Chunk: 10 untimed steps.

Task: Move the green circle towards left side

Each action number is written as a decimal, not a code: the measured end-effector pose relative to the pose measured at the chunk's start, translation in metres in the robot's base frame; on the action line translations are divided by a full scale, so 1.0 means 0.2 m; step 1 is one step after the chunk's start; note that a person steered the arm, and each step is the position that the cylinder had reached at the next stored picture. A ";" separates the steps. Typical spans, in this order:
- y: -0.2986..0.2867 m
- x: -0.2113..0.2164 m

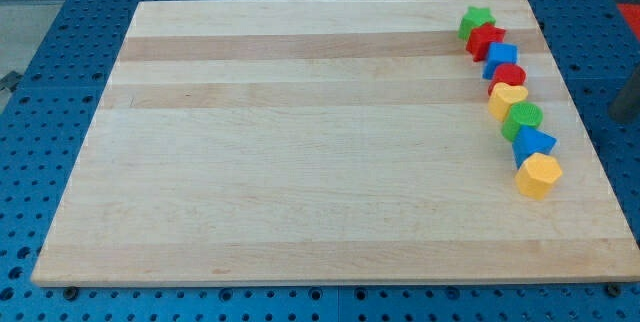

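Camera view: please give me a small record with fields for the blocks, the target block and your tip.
board: wooden board
block line, top to bottom: green star; red block; blue block; red block; yellow block; green circle; blue block; yellow hexagon
line position: near the view's right edge
target neighbours: yellow block above, blue block below, both touching
my tip: visible at the view's right edge

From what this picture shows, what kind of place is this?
Probably a robotics lab bench. A pale wooden board lies on a blue perforated table, and small coloured test blocks stand in a chain at the view's right, among them the green circle and a yellow hexagon. My tip shows at the right edge.
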<state>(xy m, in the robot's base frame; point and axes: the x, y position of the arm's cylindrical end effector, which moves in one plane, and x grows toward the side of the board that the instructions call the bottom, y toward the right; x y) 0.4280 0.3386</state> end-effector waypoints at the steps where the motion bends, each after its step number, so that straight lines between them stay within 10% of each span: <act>1: -0.11 0.00; 7: -0.87 0.04; 10: -0.55 0.05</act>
